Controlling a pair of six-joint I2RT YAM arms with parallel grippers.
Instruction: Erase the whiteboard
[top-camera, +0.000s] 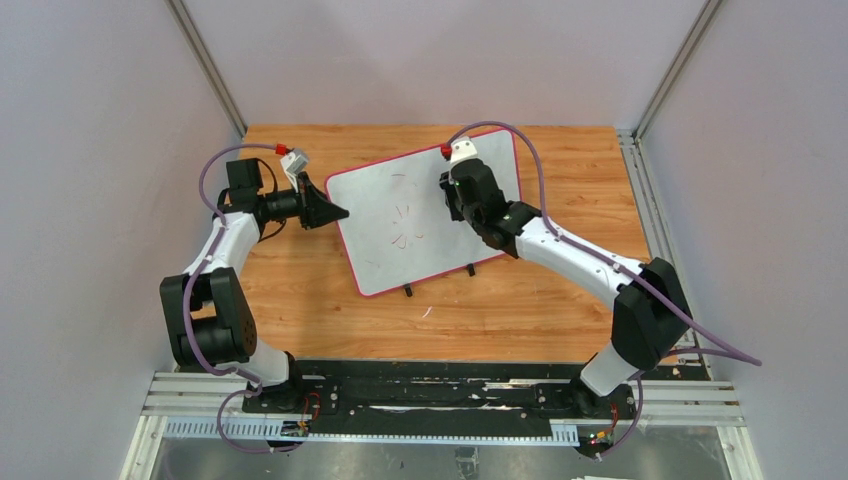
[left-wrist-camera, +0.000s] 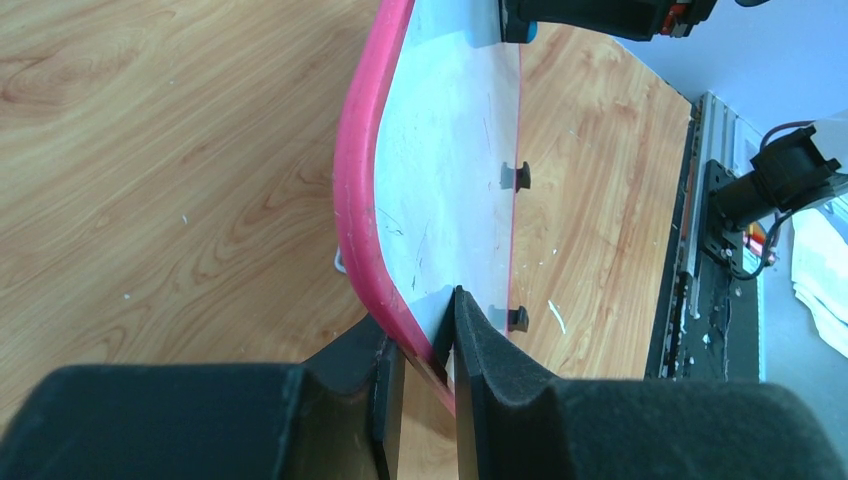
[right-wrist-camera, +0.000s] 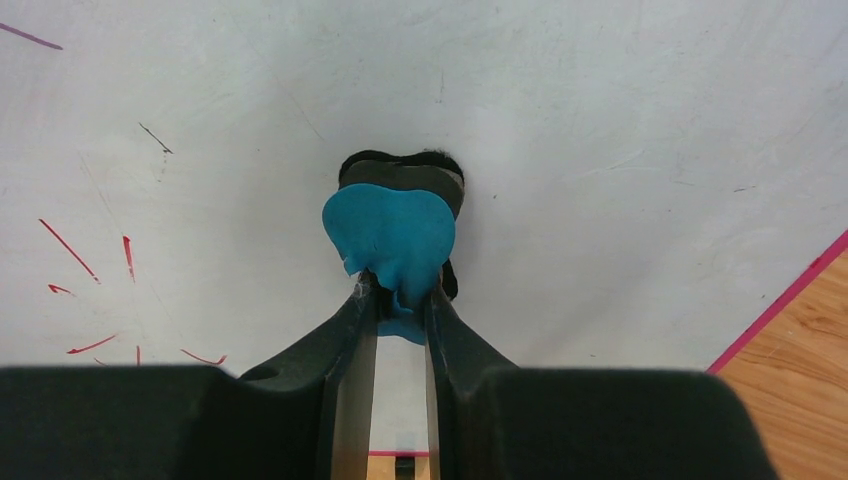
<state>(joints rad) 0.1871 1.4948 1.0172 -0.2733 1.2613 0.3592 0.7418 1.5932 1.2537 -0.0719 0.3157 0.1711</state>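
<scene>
The whiteboard (top-camera: 400, 215) lies tilted on the wooden table, grey-white with a pink-red rim and two small black feet (top-camera: 407, 292) on its near edge. My left gripper (top-camera: 338, 212) is shut on the board's left rim (left-wrist-camera: 362, 230), one finger on each side of it. My right gripper (right-wrist-camera: 400, 295) is shut on a blue eraser (right-wrist-camera: 392, 232) with a black underside, pressed onto the board's right half. Short red strokes (right-wrist-camera: 90, 290) in a burst pattern remain on the board's surface, left of the eraser; in the top view the red marks (top-camera: 402, 228) lie near the board's middle.
The wooden tabletop (top-camera: 300, 290) surrounds the board. A black rail (top-camera: 440, 385) with both arm bases runs along the near edge. Grey walls and metal posts (top-camera: 205, 65) close the back and sides. A small white scrap (top-camera: 427, 312) lies on the wood near the board's feet.
</scene>
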